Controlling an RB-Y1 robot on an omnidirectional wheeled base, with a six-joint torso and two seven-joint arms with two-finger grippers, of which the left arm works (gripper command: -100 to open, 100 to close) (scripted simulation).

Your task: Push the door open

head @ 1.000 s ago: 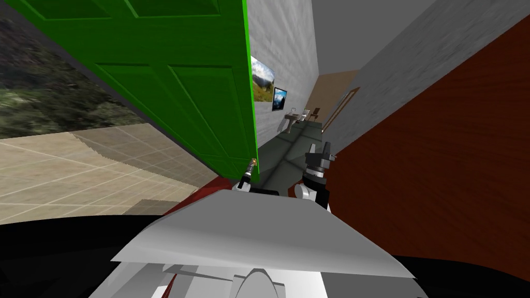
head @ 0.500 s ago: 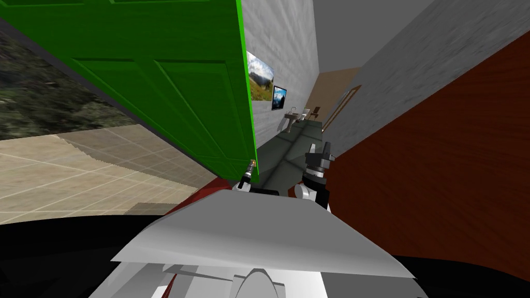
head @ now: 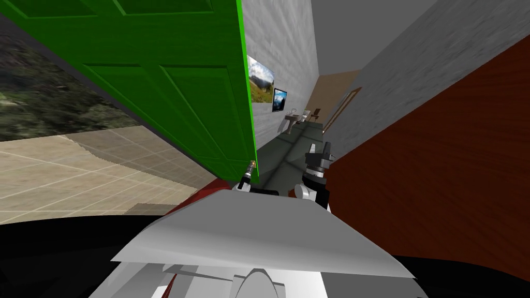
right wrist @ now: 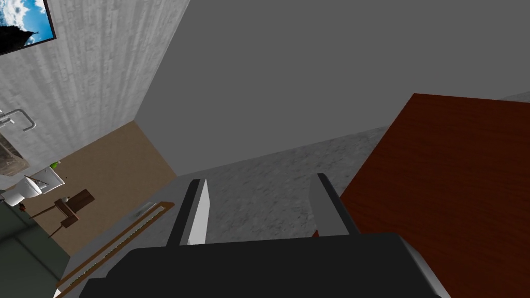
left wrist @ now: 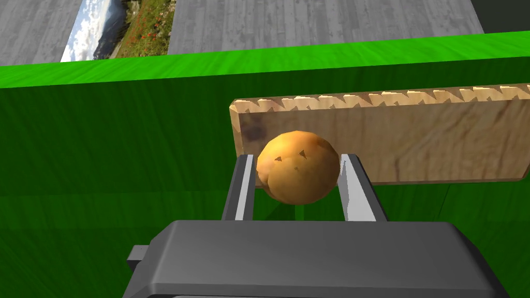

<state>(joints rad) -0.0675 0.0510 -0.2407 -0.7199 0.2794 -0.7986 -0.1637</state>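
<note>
Door: a green panelled door (head: 171, 88) fills the upper left of the head view, its bright free edge running down the middle of that view to a point just ahead of the robot.
Knob: a round golden-brown knob (left wrist: 297, 166) stands out from the door's face near that free edge, in front of a pale wooden plate (left wrist: 414, 139) fixed flat on the green surface.
Left gripper: the left gripper (left wrist: 297, 159) is clamped on the knob, one light grey finger (left wrist: 245, 186) against each side of the ball, its dark body just behind.
Right gripper: the right gripper (right wrist: 260, 179) is held up to the right of the left one, well apart from the door, with its fingers spread and nothing between them.
Right side: a dark red-brown panel (head: 440, 155) stands close beside the right arm.
Beyond the door's edge: a grey wall (head: 279, 46) carries two framed pictures (head: 261, 80), and a dark floor (head: 290, 150) runs along it to a small sink (head: 292, 118) far off.
Left side: a beige tiled floor (head: 67, 176) lies under the door leaf.
</note>
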